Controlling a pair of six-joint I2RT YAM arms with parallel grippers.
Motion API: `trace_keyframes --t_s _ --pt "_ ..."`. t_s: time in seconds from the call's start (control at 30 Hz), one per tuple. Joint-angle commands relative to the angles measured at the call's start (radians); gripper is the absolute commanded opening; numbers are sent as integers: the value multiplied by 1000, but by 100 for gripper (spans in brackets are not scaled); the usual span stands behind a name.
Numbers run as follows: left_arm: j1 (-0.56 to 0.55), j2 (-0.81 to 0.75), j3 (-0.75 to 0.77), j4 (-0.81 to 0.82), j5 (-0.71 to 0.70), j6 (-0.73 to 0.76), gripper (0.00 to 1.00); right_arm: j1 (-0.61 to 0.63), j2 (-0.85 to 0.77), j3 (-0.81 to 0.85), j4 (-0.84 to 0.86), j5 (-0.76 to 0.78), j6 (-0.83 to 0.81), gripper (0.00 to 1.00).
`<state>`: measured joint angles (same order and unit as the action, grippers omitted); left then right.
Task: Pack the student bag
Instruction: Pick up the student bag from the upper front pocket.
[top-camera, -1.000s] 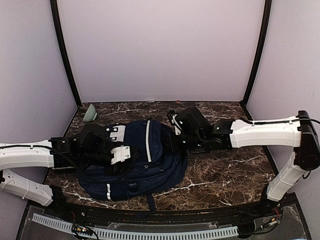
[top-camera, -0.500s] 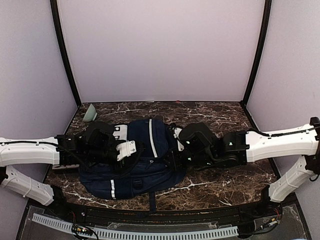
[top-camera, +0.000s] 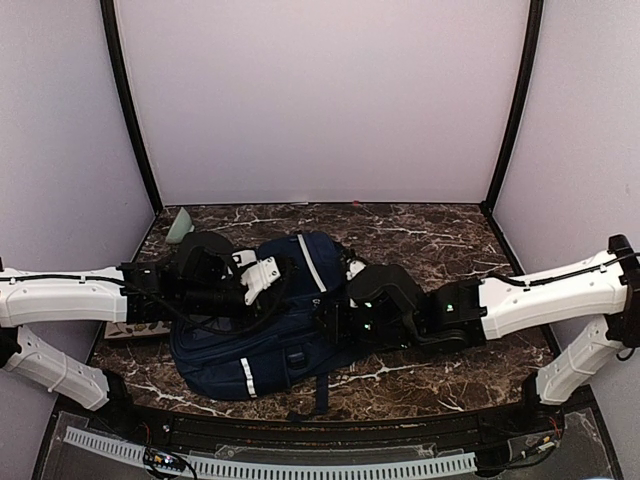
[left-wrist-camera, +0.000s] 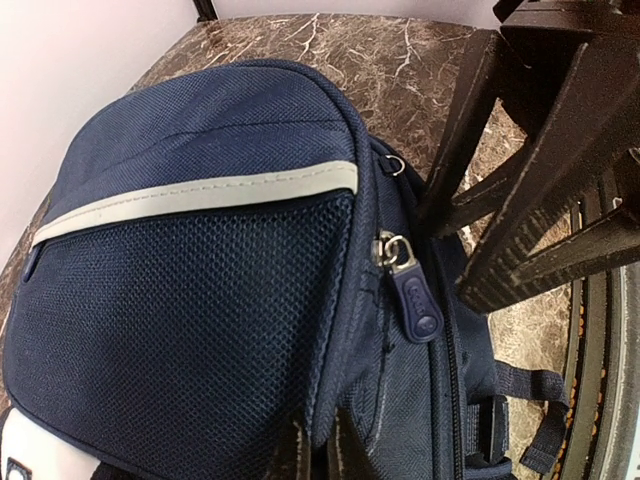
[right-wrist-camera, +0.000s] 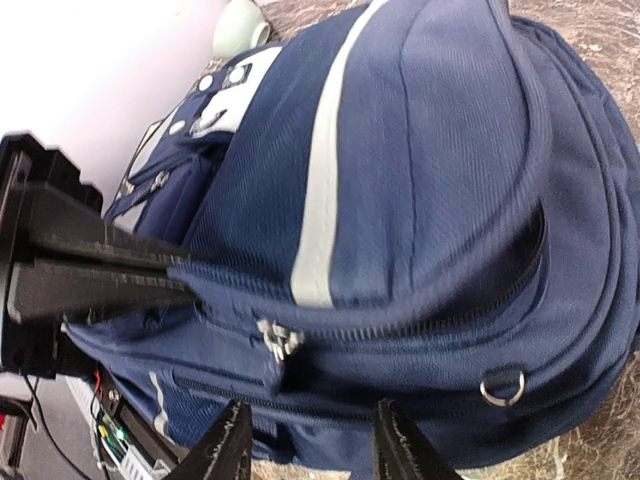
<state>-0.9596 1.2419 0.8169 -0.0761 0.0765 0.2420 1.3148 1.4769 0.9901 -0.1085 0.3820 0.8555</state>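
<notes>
The student bag (top-camera: 300, 345), navy with white stripes, lies in the middle of the marble table (top-camera: 450, 240). My left gripper (top-camera: 288, 298) comes in from the left. In the left wrist view it (left-wrist-camera: 322, 455) is shut on a fold of the bag's fabric (left-wrist-camera: 200, 250) beside a zipper pull (left-wrist-camera: 415, 295). My right gripper (top-camera: 335, 315) sits at the bag's right side. Its jaws (right-wrist-camera: 312, 440) stand open in the right wrist view, with the bag (right-wrist-camera: 450, 180) and a zipper slider (right-wrist-camera: 278, 340) just beyond the tips. That view also shows the left gripper (right-wrist-camera: 185, 280) pinching the flap.
A pale green object (top-camera: 181, 226) sits at the back left corner of the table. Lilac walls with black corner posts enclose the table on three sides. A metal D-ring (right-wrist-camera: 502, 385) hangs on the bag's side.
The left gripper has shut on the bag's fabric and pulled it up. The bag has turned and shifted right. The right gripper has moved nearer, and its jaws have widened.
</notes>
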Motion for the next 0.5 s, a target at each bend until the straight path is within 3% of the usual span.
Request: trace_keyframes --t_s 0.0,0.33,0.47 --pt "5 -44 6 150 10 -37 0 -9 46 71 26 58 -2 38" --pt "5 -42 11 154 6 -25 0 -21 109 121 57 -7 -30 31" --pt "5 -58 11 137 3 -13 0 -54 125 90 25 -1 5 8"
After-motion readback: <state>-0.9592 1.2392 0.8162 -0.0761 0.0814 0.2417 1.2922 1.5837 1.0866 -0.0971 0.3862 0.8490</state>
